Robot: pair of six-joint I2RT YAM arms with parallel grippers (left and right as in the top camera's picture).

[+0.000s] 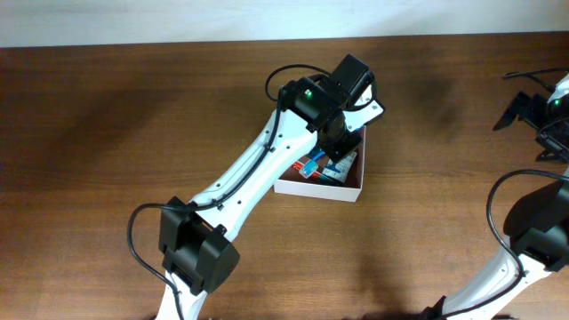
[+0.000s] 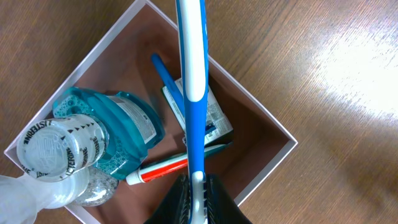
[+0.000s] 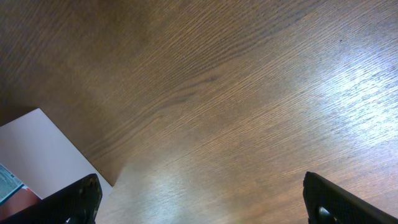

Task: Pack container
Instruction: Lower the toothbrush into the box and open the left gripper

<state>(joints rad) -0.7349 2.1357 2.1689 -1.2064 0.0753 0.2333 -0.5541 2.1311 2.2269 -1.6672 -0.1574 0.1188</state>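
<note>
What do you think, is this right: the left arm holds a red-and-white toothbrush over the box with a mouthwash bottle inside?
Not quite. The left wrist view shows the toothbrush is blue and white, not red-and-white. The left fingers hold it over the container, with the mouthwash bottle inside.

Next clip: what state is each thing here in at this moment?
Container: open-topped, partly packed.
Toothbrush: held by one end over the container.
Left end effector: shut on the toothbrush.
Right end effector: open, empty, over the table.
Mouthwash bottle: in the container, cap on.
Toothpaste tube: lying in the container, capped.
Carton: lying flat in the container.
Blue stick: lying in the container.
</note>
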